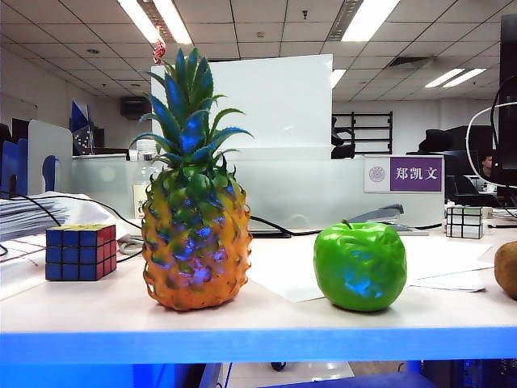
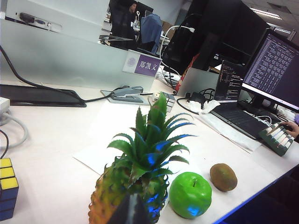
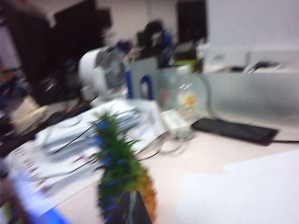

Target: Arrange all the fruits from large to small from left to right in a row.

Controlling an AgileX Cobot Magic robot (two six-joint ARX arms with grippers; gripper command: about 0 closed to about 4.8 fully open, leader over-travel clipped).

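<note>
Left tool (image 2: 132, 211): only a dark tip shows at the bottom edge of the left wrist view, right in front of the pineapple; I cannot tell how its jaws stand.
Right tool (image 3: 131, 210): a dark wedge at the bottom edge of the badly blurred right wrist view, jaws drawn together to a point, nothing between them.
Pineapple (image 1: 194, 222): upright on the white bench (image 1: 97, 311), left of centre in the exterior view, crown reaching high.
Apple (image 1: 359, 265): right of the pineapple, a clear gap between them.
Kiwi (image 2: 223, 177): just beyond the apple on the right, cut by the frame edge in the exterior view.
Dark puzzle cube (image 1: 79, 251): far left, beside the pineapple.
Small white-green cube (image 1: 464, 221): upper right, well back on the bench.
Paper sheet (image 1: 283, 275): flat behind the fruit.
Name plate (image 1: 402, 174): on the rear partition.
</note>
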